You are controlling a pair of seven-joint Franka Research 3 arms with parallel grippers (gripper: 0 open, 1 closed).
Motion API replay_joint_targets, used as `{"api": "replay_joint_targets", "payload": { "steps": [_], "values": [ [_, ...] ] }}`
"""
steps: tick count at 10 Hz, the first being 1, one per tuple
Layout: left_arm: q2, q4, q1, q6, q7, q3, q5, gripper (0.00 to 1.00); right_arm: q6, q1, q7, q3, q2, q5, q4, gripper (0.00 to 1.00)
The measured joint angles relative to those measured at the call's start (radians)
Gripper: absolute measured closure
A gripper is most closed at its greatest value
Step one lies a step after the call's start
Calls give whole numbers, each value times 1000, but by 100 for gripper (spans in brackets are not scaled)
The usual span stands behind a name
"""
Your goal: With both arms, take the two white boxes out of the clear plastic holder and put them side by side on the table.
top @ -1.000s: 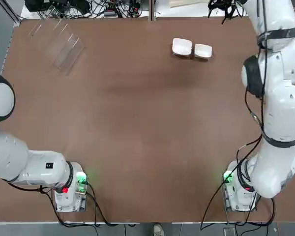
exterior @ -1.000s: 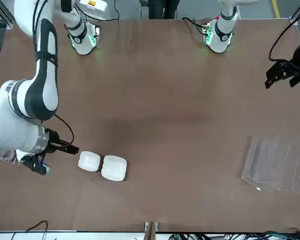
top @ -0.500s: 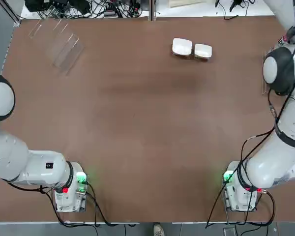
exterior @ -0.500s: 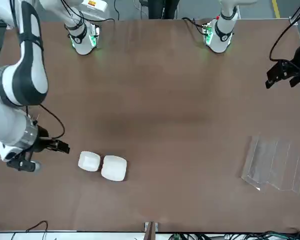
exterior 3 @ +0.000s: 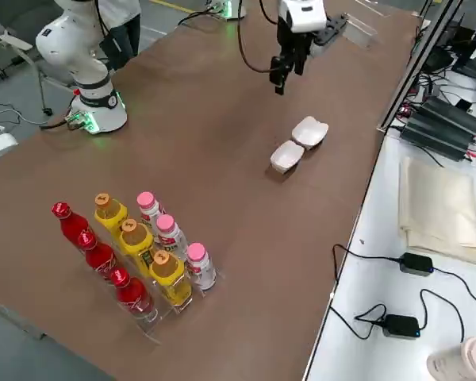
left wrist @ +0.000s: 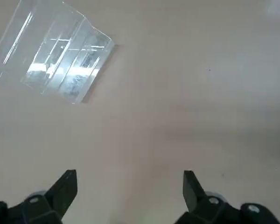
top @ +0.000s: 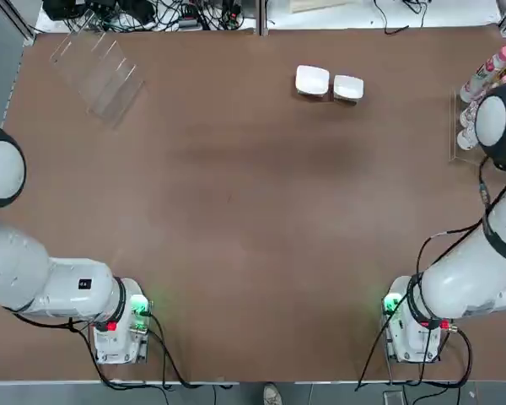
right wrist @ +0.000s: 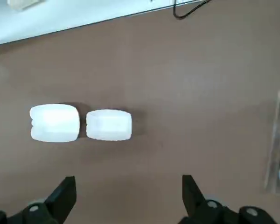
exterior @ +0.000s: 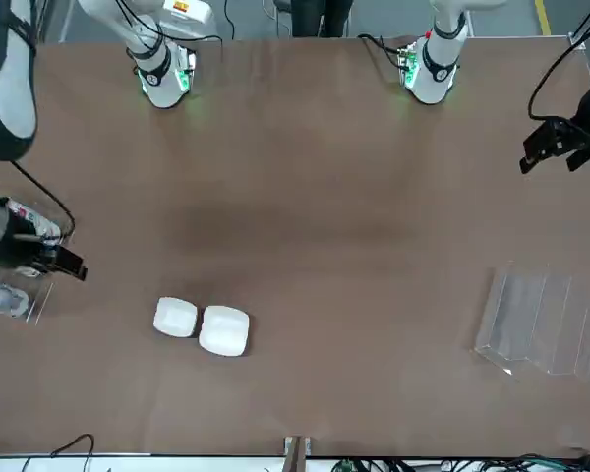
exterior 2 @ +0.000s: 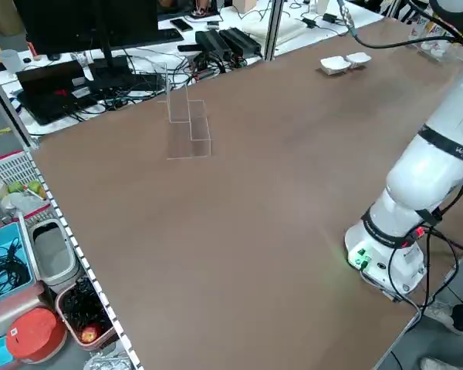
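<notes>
Both tools [left wrist: 129,186] wide apart (empty)

Right arm [top: 497,211] cut by edge

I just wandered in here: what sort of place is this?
Probably a robotics lab: two white robot arms bolted to a brown table, with cables and power supplies alongside.

Two white boxes [top: 329,83] are laid side by side on the worktop [top: 236,211], well apart from the emptied clear holder [top: 97,72].
</notes>
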Motion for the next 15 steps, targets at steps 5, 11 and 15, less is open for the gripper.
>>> {"api": "replay_joint_targets", "payload": {
  "steps": [5,11,15],
  "values": [
    [-2,-12,0,-6,-4,-2,-4,0,-120,-60,-67,-1,-129,-22,-3,0],
    [-2,-15,0,-6,-4,-1,-4,0,-220,-107,-67,10,-188,-26,-23,0],
    [-2,-16,0,-6,-4,0,-4,0,-122,-108,-67,11,-196,-32,-149,0]
  ]
}}
